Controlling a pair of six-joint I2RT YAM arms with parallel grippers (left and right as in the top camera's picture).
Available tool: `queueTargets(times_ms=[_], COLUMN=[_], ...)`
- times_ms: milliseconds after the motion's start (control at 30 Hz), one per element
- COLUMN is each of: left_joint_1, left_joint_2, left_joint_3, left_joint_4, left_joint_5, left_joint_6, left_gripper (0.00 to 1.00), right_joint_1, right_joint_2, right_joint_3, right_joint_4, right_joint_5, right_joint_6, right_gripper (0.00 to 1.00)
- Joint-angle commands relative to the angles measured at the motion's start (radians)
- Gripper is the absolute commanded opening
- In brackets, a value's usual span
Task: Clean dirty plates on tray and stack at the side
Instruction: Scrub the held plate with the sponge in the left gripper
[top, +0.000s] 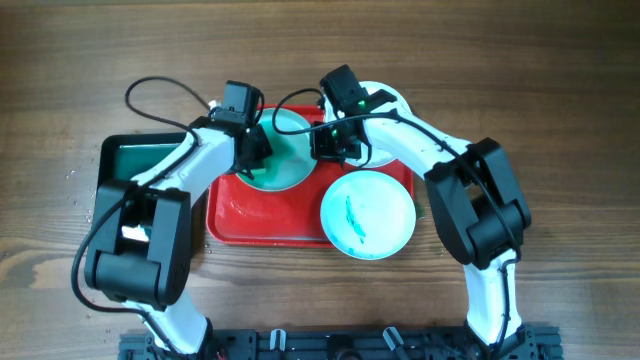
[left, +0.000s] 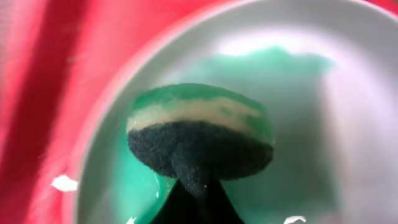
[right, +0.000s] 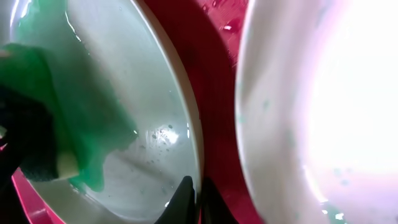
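A pale plate (top: 293, 165) smeared green lies at the back left of the red tray (top: 260, 222). My left gripper (top: 252, 152) is shut on a green, cream and black sponge (left: 199, 134), which it presses onto this plate (left: 348, 124). My right gripper (top: 330, 143) is shut on the plate's right rim (right: 186, 124), with its fingers (right: 196, 200) pinching the edge. A white plate (top: 392, 100) lies at the back right and shows in the right wrist view (right: 311, 112). A mint-blue plate (top: 385, 215) with teal smears sits at the tray's front right corner.
A black tray with a green inside (top: 140, 160) stands left of the red tray, under my left arm. The wooden table (top: 560, 120) lies all round. The red tray floor (right: 217, 93) shows between the two back plates.
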Motion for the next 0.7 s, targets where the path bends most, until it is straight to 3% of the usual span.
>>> queueTargets(times_ms=[0, 100, 167, 333, 467, 567, 667], left_joint_1=[-0.019, -0.013, -0.005, 0.046, 0.084, 0.094, 0.086], left_joint_2=[0.065, 0.065, 0.065, 0.065, 0.065, 0.065, 0.065], left_joint_3=[-0.031, -0.031, -0.031, -0.031, -0.031, -0.031, -0.031], left_joint_4=[0.010, -0.007, -0.008, 0.049, 0.061, 0.049, -0.016], left_joint_5=[0.435, 0.623, 0.613, 0.246, -0.179, -0.276, -0.194], left_joint_6=[0.284, 0.393, 0.381, 0.132, -0.107, -0.118, -0.084], left_gripper=[0.04, 0.04, 0.04, 0.04, 0.04, 0.04, 0.04], right_joint_1=[0.017, 0.017, 0.017, 0.017, 0.017, 0.017, 0.017], right_joint_2=[0.012, 0.012, 0.012, 0.012, 0.012, 0.012, 0.012], right_joint_3=[0.001, 0.001, 0.001, 0.001, 0.001, 0.001, 0.001], right_joint_4=[0.014, 0.016, 0.010, 0.002, 0.002, 0.002, 0.002], right_joint_5=[0.013, 0.013, 0.014, 0.014, 0.014, 0.014, 0.013], right_joint_6=[-0.027, -0.050, -0.053, -0.061, -0.061, -0.061, -0.060], right_gripper=[0.04, 0.04, 0.04, 0.04, 0.04, 0.04, 0.04])
